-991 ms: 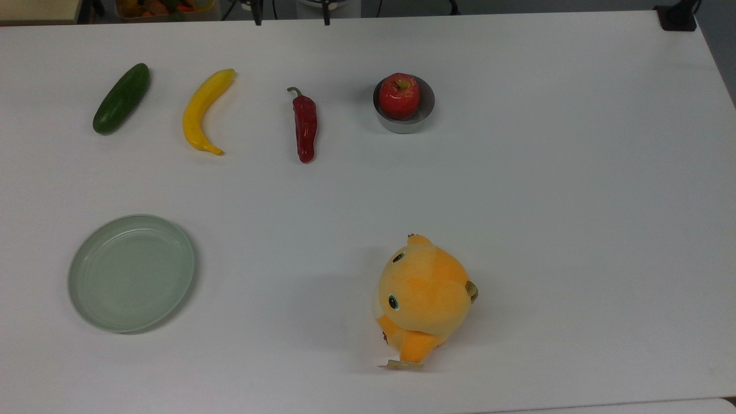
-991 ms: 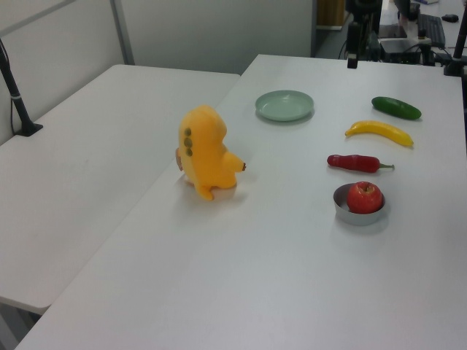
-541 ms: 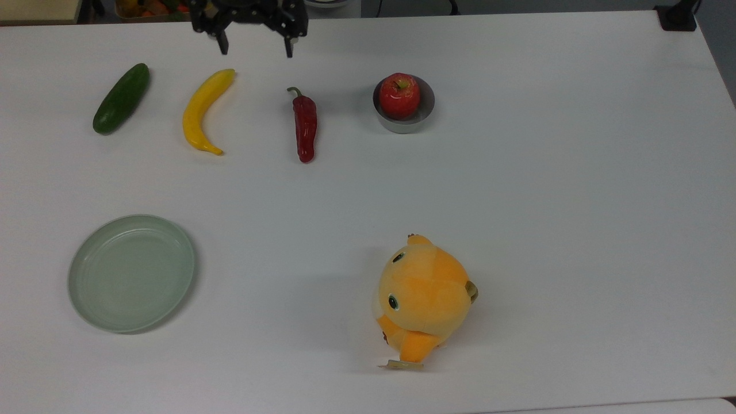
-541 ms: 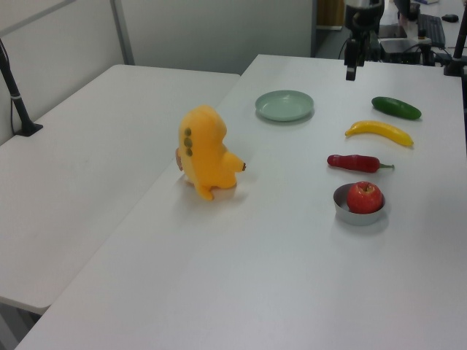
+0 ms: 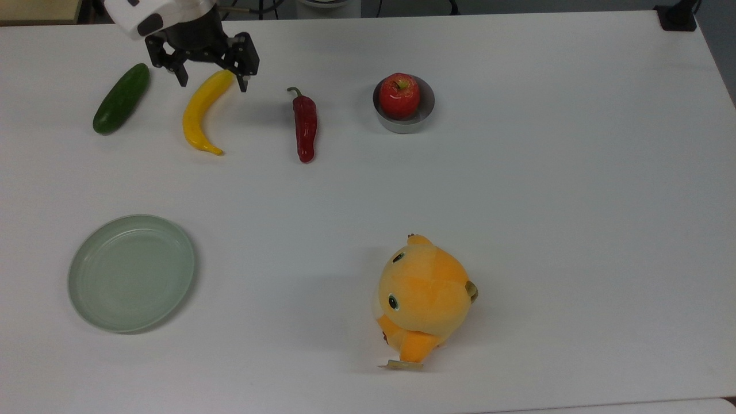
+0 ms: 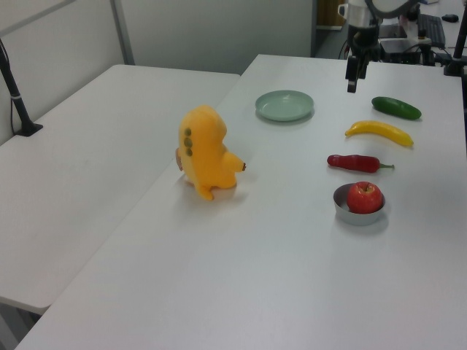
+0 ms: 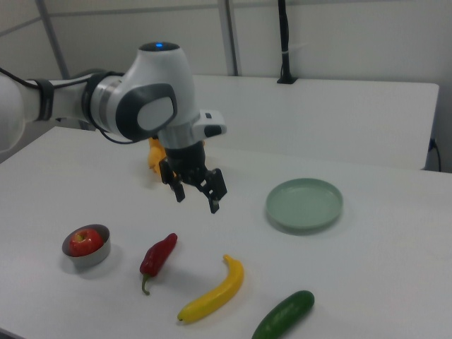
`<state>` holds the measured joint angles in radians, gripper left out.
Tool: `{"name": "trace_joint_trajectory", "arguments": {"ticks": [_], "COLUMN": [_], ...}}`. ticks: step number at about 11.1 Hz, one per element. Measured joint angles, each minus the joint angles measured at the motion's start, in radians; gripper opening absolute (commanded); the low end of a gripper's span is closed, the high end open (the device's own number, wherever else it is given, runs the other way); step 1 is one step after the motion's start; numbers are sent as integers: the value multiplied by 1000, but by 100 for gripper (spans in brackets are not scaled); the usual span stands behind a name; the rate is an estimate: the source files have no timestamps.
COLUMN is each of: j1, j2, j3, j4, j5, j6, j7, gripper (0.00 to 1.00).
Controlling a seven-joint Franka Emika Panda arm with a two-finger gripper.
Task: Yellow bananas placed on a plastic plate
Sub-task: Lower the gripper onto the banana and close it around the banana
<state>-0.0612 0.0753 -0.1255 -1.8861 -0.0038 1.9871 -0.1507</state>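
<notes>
Jaws (image 5: 211, 84): apart, empty, held above the table.
Yellow bananas (image 5: 202, 111): under jaws in top view, long axis towards plastic plate (image 5: 131, 272).

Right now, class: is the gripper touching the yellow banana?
Apart. In the right view the open gripper hangs well above the table, with clear space between it and the yellow banana lying below.
</notes>
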Motion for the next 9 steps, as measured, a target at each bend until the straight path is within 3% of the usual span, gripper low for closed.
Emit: {"name": "trace_joint_trajectory", "arguments": {"ticks": [5,9], "j1": [-4,-9], "j2": [35,56], "j3": [-57,-63], "j4": [-75,-158], "j5": [-75,-115], "j6": [31,90], "j7": [-25,-26], "gripper": [100,100]}}
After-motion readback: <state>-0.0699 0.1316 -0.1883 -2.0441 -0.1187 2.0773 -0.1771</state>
